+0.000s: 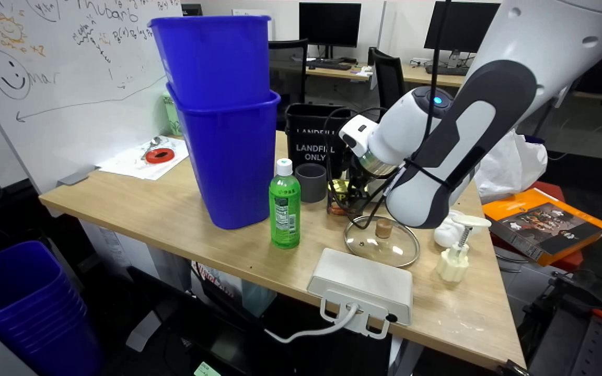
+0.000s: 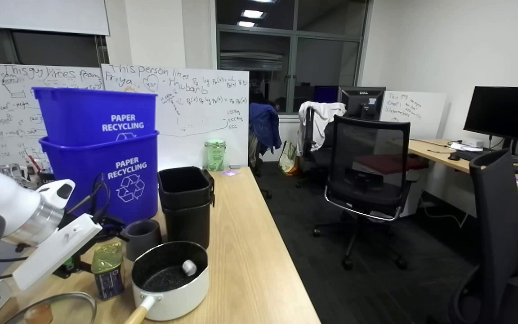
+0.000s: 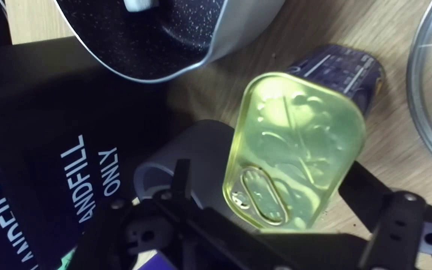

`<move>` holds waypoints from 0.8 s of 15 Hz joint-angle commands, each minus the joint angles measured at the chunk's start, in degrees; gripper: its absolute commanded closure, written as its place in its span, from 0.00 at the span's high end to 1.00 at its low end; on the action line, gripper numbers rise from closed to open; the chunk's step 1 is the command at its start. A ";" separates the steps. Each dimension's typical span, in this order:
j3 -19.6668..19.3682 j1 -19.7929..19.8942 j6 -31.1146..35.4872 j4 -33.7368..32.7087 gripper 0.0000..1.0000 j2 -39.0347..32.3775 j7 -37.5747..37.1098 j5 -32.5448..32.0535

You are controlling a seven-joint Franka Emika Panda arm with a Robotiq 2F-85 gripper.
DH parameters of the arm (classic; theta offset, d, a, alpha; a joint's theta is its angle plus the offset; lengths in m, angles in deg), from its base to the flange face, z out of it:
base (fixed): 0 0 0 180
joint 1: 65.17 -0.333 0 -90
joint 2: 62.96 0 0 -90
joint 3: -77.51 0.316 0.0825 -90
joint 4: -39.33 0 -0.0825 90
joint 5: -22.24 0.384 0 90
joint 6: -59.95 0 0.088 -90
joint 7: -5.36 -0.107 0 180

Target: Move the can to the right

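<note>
The can has a gold pull-tab lid and dark printed sides. It stands upright on the table, and its full height shows in an exterior view. Another exterior view gives only its gold top, partly covered by the gripper. My gripper is open, its fingers spread to either side of the can's near end. In the wrist view a gap separates the left finger from the can; the tip of the right finger runs behind the lid's edge, so contact there cannot be told.
A dark grey cup and black bins stand close beside the can. A white pot and a glass lid flank it. The green bottle, tall blue bins and a white box share the table.
</note>
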State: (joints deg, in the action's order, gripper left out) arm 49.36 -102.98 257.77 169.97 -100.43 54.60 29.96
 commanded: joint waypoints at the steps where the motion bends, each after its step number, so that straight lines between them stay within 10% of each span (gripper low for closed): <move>1: -0.32 0.43 -0.01 -1.72 1.00 -2.58 -3.64 -3.05; 12: -0.17 1.41 0.13 -3.56 1.00 -7.12 -13.80 -6.20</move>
State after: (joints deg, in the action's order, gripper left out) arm 48.43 -102.88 257.91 166.77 -106.66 43.70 26.28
